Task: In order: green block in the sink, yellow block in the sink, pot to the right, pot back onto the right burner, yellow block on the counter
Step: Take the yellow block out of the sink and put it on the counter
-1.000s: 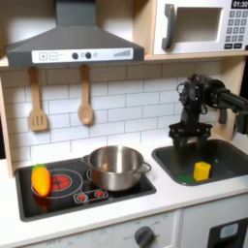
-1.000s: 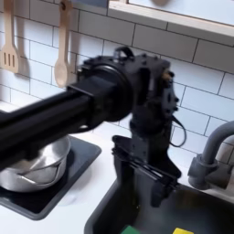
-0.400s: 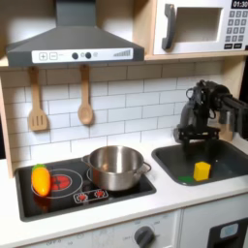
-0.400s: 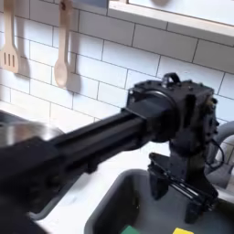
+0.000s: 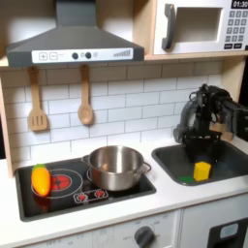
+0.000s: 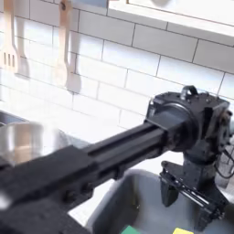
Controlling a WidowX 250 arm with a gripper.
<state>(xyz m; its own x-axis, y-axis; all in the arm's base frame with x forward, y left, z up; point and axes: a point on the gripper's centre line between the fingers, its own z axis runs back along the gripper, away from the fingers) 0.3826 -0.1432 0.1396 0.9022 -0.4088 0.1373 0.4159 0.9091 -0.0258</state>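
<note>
The yellow block (image 5: pixel 201 170) lies in the dark grey sink (image 5: pixel 225 158), and a bit of the green block (image 5: pixel 186 179) shows at the basin's front left. Both blocks peek in at the bottom edge of the second exterior view, green (image 6: pixel 131 230) and yellow (image 6: pixel 184 231). My gripper (image 5: pixel 186 139) hangs over the back middle of the sink, above the blocks and touching neither. In the second exterior view my gripper (image 6: pixel 189 199) is open, its fingers apart with nothing between them. The steel pot (image 5: pixel 116 167) stands on the right burner; its rim (image 6: pixel 26 146) shows at the second exterior view's left.
An orange oval toy (image 5: pixel 40 179) lies on the left burner of the black cooktop (image 5: pixel 73 191). Two wooden utensils (image 5: pixel 85 101) hang on the tiled wall. The white counter (image 5: pixel 179 195) runs along the front. My arm (image 6: pixel 101 164) crosses the second exterior view's foreground.
The arm has swung toward the right in both exterior views, carrying the open gripper further over the sink. The blocks and the pot have stayed put.
</note>
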